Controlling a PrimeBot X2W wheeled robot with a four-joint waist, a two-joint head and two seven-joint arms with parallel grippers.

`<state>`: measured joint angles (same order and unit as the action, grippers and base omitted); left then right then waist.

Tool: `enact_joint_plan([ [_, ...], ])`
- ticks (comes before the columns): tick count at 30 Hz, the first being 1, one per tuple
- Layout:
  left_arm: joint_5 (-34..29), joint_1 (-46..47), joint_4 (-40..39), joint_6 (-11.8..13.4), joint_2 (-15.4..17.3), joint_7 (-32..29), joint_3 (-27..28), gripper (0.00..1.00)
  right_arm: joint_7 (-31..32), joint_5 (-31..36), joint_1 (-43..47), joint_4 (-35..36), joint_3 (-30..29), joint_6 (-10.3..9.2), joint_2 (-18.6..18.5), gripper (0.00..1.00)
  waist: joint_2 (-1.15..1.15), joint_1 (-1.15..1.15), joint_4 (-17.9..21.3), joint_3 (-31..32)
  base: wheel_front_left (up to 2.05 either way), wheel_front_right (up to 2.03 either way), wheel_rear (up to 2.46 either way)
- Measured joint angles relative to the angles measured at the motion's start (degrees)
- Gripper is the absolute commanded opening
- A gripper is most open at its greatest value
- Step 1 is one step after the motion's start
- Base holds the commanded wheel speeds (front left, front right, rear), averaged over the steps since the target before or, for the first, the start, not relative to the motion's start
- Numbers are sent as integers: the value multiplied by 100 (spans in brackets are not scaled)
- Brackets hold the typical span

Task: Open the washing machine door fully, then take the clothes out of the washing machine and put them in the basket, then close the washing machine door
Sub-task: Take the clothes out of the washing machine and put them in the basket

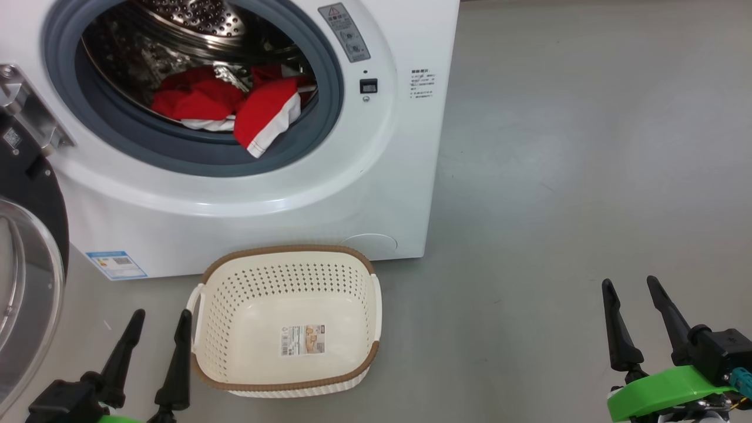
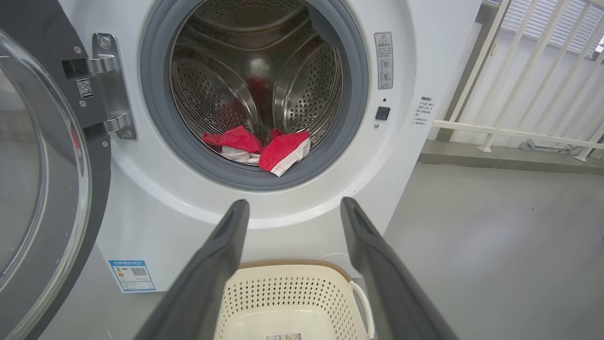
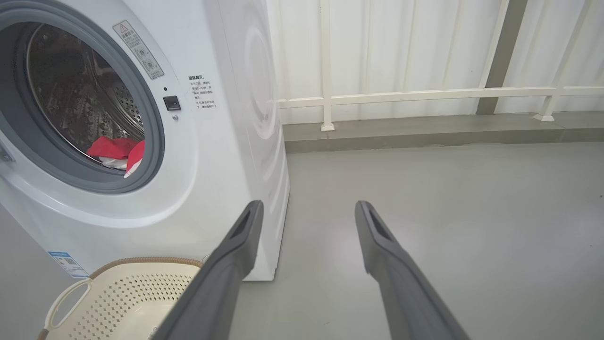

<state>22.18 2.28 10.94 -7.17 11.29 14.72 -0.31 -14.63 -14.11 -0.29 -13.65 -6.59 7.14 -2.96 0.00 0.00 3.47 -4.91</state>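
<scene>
Red in steel, cream on grey

The washing machine [image 1: 376,176] at my twelve o'clock is white, with a grey-blue gasket [image 1: 194,158] and a steel drum [image 2: 212,94] dotted with small holes. The clothes [image 1: 200,106] inside are bright red with white panels and trim. At nine o'clock the washing machine door [image 1: 32,194] is glossy black around clear glass. The basket [image 1: 294,282] is cream, peppered with holes, with a brown woven-look rim and white handles. A sticker [image 1: 116,265] at the machine's seven o'clock is blue. My fingers [image 1: 178,358] are near-black, the bracket [image 1: 664,393] behind my right ones bright green, the floor [image 1: 558,176] plain grey
</scene>
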Motion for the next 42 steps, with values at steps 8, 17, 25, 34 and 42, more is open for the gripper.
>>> enact_joint_plan([
  [8, -3, 3, 3, 0, -1, 0, 26, 100, 0, 0, -1, 0, 8, 0, 5, 100, 0, 0, -19, -29, 0, 0, 0],
  [17, -42, 10, 12, 0, 2, 0, 20, 100, 0, 0, -3, -2, 20, 0, 10, 100, 0, 0, -36, -79, 32, -38, 6],
  [25, -24, 34, 22, 0, 33, 0, 5, 100, 0, 0, -20, -2, 42, 0, 21, 100, 0, 0, -59, -120, 78, -92, 14],
  [34, -24, 36, 29, 0, 37, 0, -3, 100, 0, 0, -21, -7, 119, 0, 29, 100, 0, 0, -56, -124, 81, -96, 15],
  [42, -18, 55, 32, 0, 47, 0, -30, 100, 0, 0, -21, -8, 157, 0, 32, 100, 0, 0, -40, -123, 95, -109, 15],
])
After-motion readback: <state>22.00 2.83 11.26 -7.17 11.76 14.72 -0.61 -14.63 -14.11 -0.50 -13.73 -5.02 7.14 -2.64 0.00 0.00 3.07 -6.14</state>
